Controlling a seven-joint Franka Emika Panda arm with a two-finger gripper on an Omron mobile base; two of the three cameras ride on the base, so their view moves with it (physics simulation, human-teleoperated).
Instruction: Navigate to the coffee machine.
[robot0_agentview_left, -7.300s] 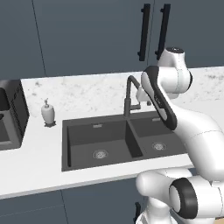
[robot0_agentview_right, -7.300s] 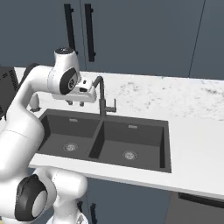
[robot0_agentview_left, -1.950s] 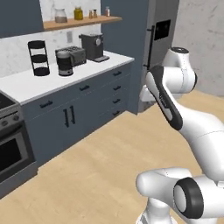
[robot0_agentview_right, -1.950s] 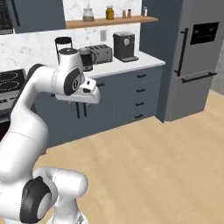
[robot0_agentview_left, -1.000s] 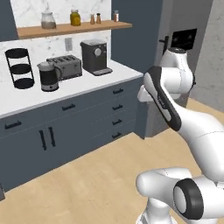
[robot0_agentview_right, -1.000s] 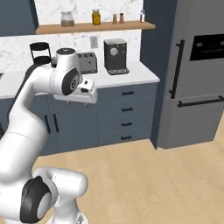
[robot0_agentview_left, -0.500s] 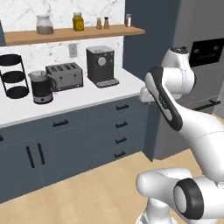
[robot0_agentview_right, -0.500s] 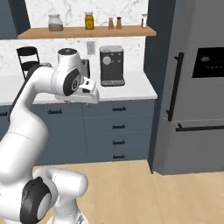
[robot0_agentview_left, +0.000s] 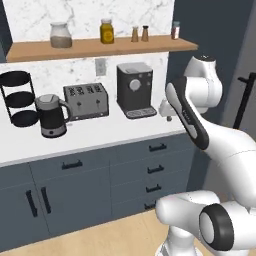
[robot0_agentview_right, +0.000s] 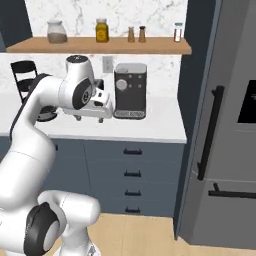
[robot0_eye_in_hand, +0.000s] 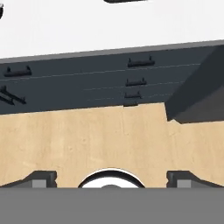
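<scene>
coffee machine (robot0_agentview_left: 134, 90) (robot0_agentview_right: 130, 90): dark grey boxy unit, upright on the white counter, back against the marble wall, under the wooden shelf. Round silver dial high on the front face, slatted metal drip tray sticking out at the base toward the near side. Front faces out over the counter. Sits at the right end of the counter run, close to the tall dark panel on its right. In the right base view its left edge is partly hidden behind the arm.

Your arm (robot0_agentview_right: 45, 105) covers the toaster and kettle in the right base view; the fridge (robot0_agentview_right: 227, 125) runs off the frame's right edge.
</scene>
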